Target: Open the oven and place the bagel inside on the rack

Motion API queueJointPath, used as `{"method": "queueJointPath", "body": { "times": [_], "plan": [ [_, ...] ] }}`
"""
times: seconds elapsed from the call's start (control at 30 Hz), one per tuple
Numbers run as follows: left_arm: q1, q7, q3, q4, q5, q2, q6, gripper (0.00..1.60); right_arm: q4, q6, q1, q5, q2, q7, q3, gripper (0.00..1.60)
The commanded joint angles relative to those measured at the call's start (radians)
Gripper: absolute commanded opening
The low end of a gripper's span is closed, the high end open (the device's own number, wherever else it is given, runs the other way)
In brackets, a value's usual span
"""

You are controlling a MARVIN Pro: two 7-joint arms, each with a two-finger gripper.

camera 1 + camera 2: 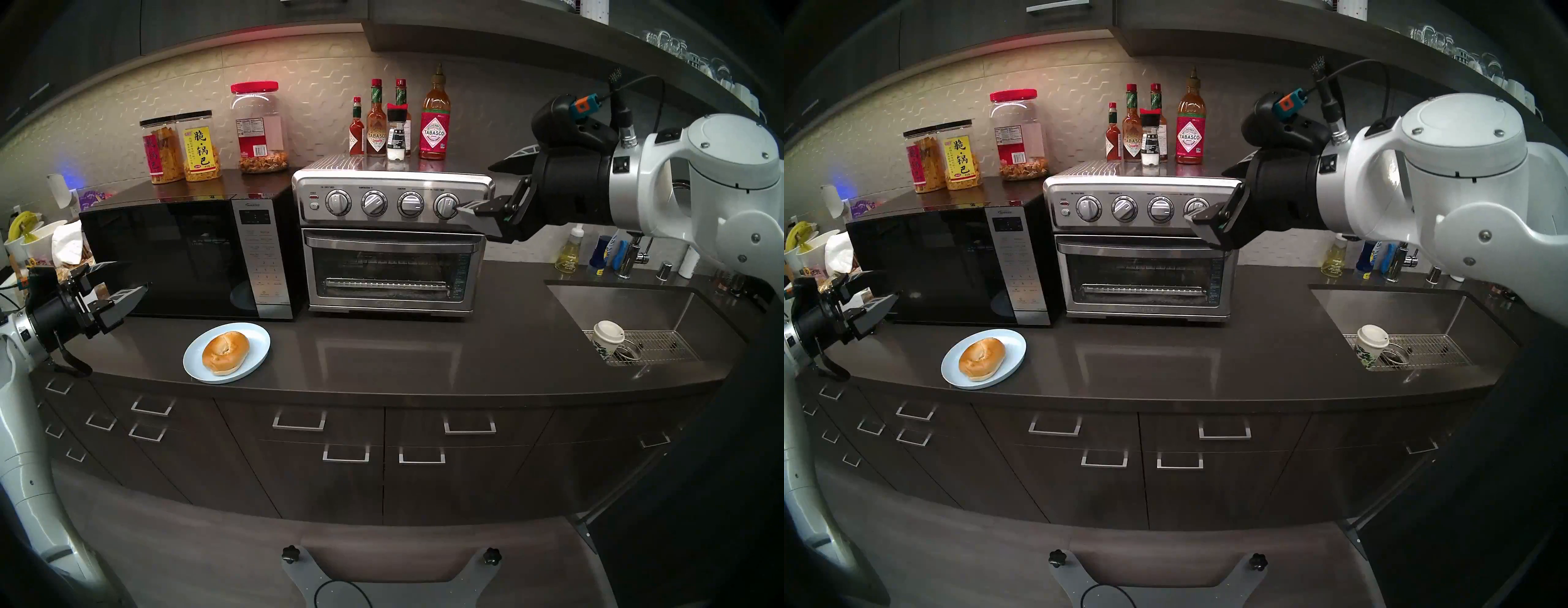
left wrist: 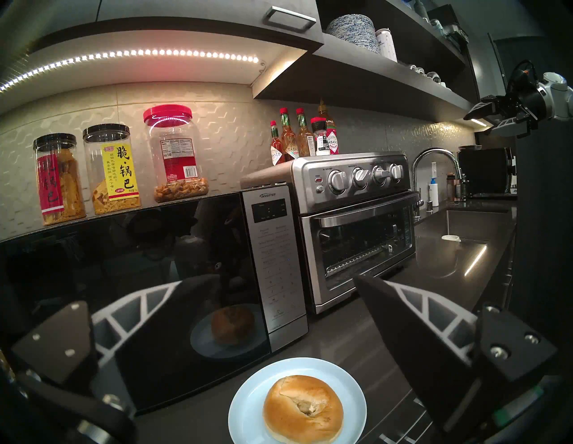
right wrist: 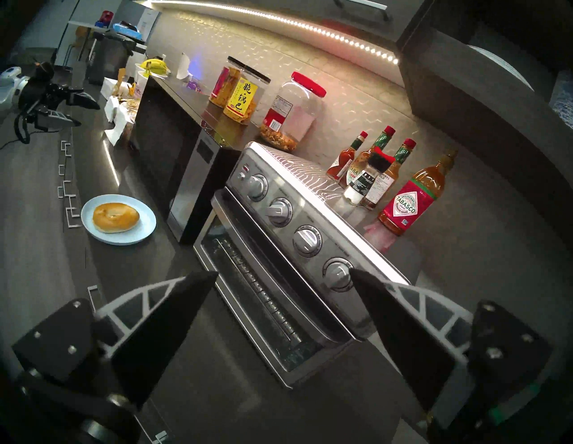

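Observation:
The brushed-steel oven (image 1: 394, 246) stands on the counter with its glass door shut and its bar handle (image 1: 392, 243) along the door's top. Behind the glass I see a slotted metal rail; the rack is too dim to make out. The golden bagel (image 1: 225, 352) lies on a pale blue plate (image 1: 256, 339) in front of the microwave. My right gripper (image 1: 473, 188) is open and empty. It hovers at the oven's upper right corner, its lower finger in front of the rightmost knob (image 3: 338, 274). My left gripper (image 1: 135, 276) is open and empty, left of the plate and above the counter.
A black microwave (image 1: 191, 259) with snack jars (image 1: 259, 127) on top sits left of the oven. Sauce bottles (image 1: 399, 123) stand on the oven's top. At the right is a sink (image 1: 636, 314) holding a paper cup (image 1: 609, 339), with soap bottles behind it.

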Motion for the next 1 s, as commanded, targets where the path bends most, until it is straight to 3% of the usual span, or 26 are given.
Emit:
{"method": "queueJointPath", "body": {
  "times": [0.0, 0.37, 0.73, 0.77, 0.8, 0.83, 0.87, 0.97],
  "plan": [
    [-0.005, -0.002, -0.004, -0.012, -0.004, 0.003, -0.001, 1.60, -0.053, -0.040, -0.049, -0.015, -0.058, -0.114, -0.011, 1.60],
    [-0.006, -0.002, -0.004, -0.012, -0.004, 0.003, -0.001, 1.60, -0.057, -0.139, -0.184, -0.014, -0.212, -0.274, 0.001, 1.60],
    [-0.006, -0.002, -0.004, -0.012, -0.004, 0.003, -0.001, 1.60, -0.055, -0.189, -0.305, -0.075, -0.358, -0.417, 0.010, 1.60],
    [-0.006, -0.002, -0.004, -0.012, -0.004, 0.003, -0.001, 1.60, -0.052, -0.183, -0.324, -0.091, -0.352, -0.421, 0.019, 0.70],
    [-0.006, -0.002, -0.004, -0.012, -0.004, 0.003, -0.001, 1.60, -0.046, -0.192, -0.326, -0.115, -0.376, -0.442, 0.007, 0.47],
    [-0.006, -0.002, -0.004, -0.012, -0.004, 0.003, -0.001, 1.60, -0.039, -0.197, -0.325, -0.108, -0.393, -0.446, 0.001, 0.47],
    [-0.006, -0.002, -0.004, -0.012, -0.004, 0.003, -0.001, 1.60, -0.034, -0.196, -0.339, -0.122, -0.398, -0.459, 0.006, 0.00],
    [-0.006, -0.002, -0.004, -0.012, -0.004, 0.003, -0.001, 1.60, -0.011, -0.203, -0.350, -0.144, -0.420, -0.476, 0.004, 0.00]
  ]
}}
